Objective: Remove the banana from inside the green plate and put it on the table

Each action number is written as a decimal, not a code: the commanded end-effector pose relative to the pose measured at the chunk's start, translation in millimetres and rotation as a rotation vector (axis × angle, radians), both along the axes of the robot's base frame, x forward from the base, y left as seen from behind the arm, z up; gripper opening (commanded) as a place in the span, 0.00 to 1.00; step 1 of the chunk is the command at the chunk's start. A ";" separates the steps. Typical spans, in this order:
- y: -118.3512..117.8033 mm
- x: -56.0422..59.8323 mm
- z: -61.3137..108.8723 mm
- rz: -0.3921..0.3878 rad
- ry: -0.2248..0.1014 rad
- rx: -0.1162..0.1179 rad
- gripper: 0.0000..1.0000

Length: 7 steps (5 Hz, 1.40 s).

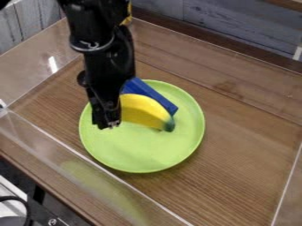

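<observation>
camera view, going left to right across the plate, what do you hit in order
plate's left rim → tool, shut on the banana's left end → banana → plate's right rim. The blue block overlaps the banana, so it is left out.

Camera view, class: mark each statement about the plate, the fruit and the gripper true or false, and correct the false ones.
1. The small curved yellow toy banana lies flat on the brown wood-grain table. False: it is over the large round lime-green plate, its left end at the gripper.
2. A blue rectangular block sits on the plate behind the banana. True.
3. The black gripper points downward. True.
4. The gripper is wide open, clear of everything. False: it is shut on the banana's end.
5. The plate is red. False: it is lime green.
</observation>
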<state>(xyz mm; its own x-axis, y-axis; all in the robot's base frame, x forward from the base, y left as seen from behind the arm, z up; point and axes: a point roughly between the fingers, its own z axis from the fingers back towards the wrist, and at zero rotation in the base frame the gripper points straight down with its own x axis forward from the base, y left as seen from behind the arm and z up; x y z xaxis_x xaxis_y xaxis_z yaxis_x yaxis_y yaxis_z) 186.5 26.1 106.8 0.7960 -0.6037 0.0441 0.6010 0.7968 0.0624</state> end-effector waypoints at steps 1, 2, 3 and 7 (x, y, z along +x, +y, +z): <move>-12.8 6.1 13.4 -0.028 -0.039 -0.003 0.00; -31.1 4.0 14.2 -0.059 -0.035 -0.016 0.00; -57.7 3.4 11.9 -0.098 -0.031 -0.029 0.00; -139.6 10.7 -36.6 -0.223 0.005 -0.032 0.00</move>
<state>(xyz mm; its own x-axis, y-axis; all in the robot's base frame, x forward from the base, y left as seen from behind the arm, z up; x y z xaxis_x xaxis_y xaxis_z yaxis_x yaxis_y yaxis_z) 193.0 -109.1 63.9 0.6538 -0.7559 0.0323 0.7556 0.6546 0.0242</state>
